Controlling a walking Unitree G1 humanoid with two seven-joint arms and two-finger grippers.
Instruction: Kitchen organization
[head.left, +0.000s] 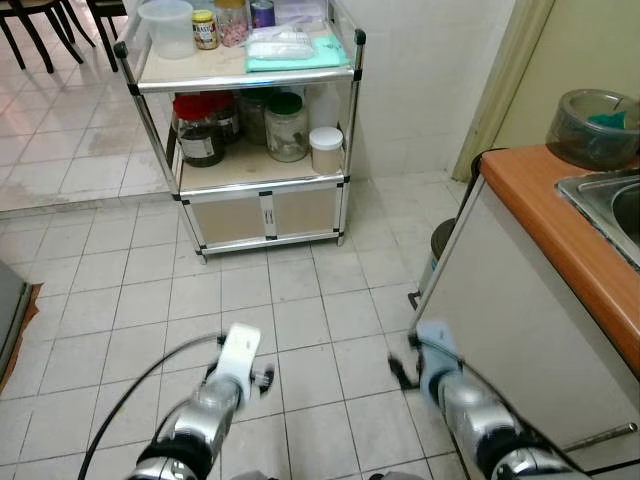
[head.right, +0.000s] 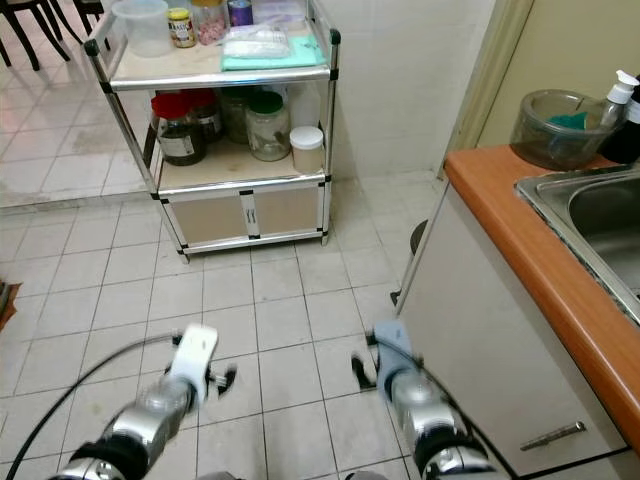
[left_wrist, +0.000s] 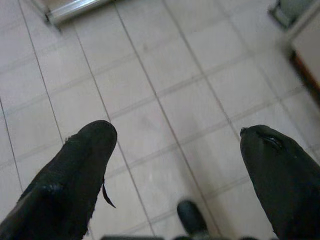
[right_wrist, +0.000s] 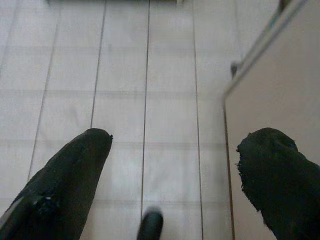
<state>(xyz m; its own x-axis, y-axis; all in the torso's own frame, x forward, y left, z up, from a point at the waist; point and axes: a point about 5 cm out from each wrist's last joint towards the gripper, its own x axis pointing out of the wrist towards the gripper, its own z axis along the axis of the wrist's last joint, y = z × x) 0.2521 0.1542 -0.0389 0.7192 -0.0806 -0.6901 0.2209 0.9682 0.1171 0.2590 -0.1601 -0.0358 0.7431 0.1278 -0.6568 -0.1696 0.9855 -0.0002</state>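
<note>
We stand on a pale tiled kitchen floor (head.left: 300, 290), facing a metal-framed storage cart with 2 open shelves (head.left: 245, 130) set against the white tiled wall. On its top shelf we see a clear plastic tub (head.left: 167, 26), a small yellow-labelled jar (head.left: 205, 29), a jar of pink contents (head.left: 232, 22) and a folded mint-green cloth (head.left: 298, 54) with a clear plastic packet (head.left: 280, 42) lying on it. The lower shelf holds a dark red-lidded jar (head.left: 198, 130), a green-lidded glass jar (head.left: 286, 127) and, just beside it, a small white-lidded container (head.left: 326, 150); below them are 2 closed beige cabinet doors (head.left: 265, 215).

To our right runs an orange-topped counter (head.right: 540, 240) with a steel sink (head.right: 600, 215), a grey translucent bowl (head.right: 556, 127) near its far end and a white pump bottle (head.right: 622, 92) beside the bowl.

Our left gripper (left_wrist: 175, 175) hangs low over the floor tiles with its 2 black fingers (left_wrist: 75, 170) spread wide and nothing between them. Our right gripper (right_wrist: 172, 175) also hangs low, close to the white cabinet side (right_wrist: 275, 125) under the counter, its fingers (right_wrist: 65, 175) wide apart and holding nothing. Both are well apart from the cart.
</note>
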